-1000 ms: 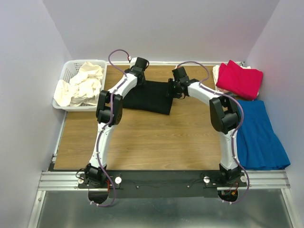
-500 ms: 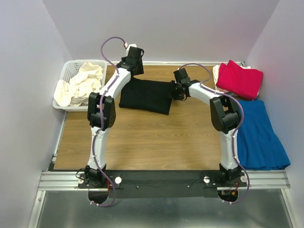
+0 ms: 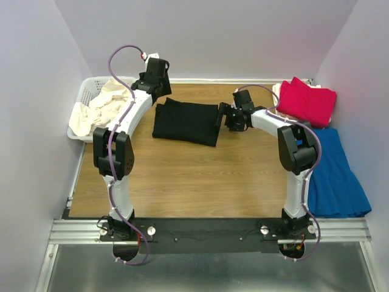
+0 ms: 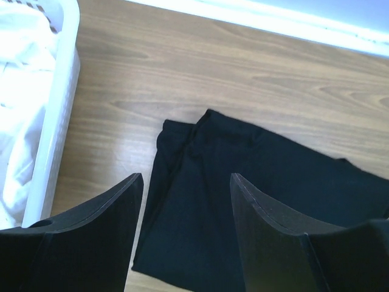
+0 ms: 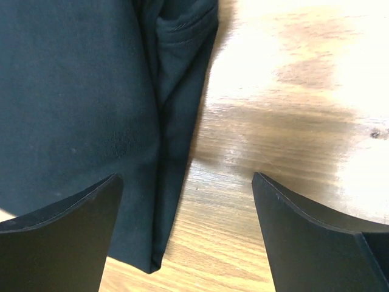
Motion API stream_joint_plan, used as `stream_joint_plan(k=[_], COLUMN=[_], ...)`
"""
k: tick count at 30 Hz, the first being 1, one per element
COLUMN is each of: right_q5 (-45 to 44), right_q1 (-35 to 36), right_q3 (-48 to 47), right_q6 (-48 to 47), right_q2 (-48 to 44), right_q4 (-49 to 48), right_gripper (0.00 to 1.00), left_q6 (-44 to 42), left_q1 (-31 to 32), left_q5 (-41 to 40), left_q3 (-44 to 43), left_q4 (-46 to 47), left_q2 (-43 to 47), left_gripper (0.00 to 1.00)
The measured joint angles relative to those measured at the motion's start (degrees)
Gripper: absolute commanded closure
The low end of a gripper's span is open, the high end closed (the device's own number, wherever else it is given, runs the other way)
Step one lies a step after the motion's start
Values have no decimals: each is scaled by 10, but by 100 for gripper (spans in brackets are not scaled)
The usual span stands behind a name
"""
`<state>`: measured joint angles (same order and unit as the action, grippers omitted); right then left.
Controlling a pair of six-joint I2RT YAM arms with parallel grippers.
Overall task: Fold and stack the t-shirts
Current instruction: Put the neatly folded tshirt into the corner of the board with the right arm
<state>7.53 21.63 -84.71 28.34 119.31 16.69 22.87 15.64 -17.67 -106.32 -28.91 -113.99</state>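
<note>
1. Nearest me, the bench [image 3: 182,182] shows bare wood, and a blue cloth [image 3: 334,170] drapes its right side.
2. Mid-bench, the black t-shirt [image 3: 185,121] lies flat, folded into a rectangle. The right end effector [image 5: 185,176] has backed off to the shirt's right edge, fingers spread and holding nothing.
3. The left end effector [image 4: 185,177] has lifted off the shirt's left end and swung toward the white basket [image 3: 87,91], fingers apart and empty. I judge this fold finished, with stacking next.
4. Far right, a red t-shirt [image 3: 307,100] sits folded on a cream t-shirt [image 3: 278,93], which is mostly hidden.
5. I cannot count the crumpled cream shirts [image 3: 103,106] in the basket, and no print shows on the black t-shirt.
</note>
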Motion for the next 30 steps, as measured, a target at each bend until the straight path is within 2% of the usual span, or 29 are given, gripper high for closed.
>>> stream_joint_plan(k=[11,22,25,27,29,30], right_q5=[162,250,278,293,310,316], right_q1=[-23,-23,-23,-23,-23,-23], right_q3=[41,42,31,21,6,1], right_q6=[52,106,117,122,125,127], right_q2=[16,63,83,96,113,119], right_q4=[-144,-264,-291,-303,-312,-316], right_gripper=[4,6,11,19,27,38], left_q6=[-10,-21,-21,-21,-21,-21], left_q1=[-2,-21,-26,-29,-30,-30], left_q5=[14,19,23,26,31,32], left_q3=[38,47,49,49,51,52], left_q4=[-6,-7,-8,-8,-8,-8], left_q2=[50,71,72,75,81,84], left_gripper=[32,32,32,32,32,32])
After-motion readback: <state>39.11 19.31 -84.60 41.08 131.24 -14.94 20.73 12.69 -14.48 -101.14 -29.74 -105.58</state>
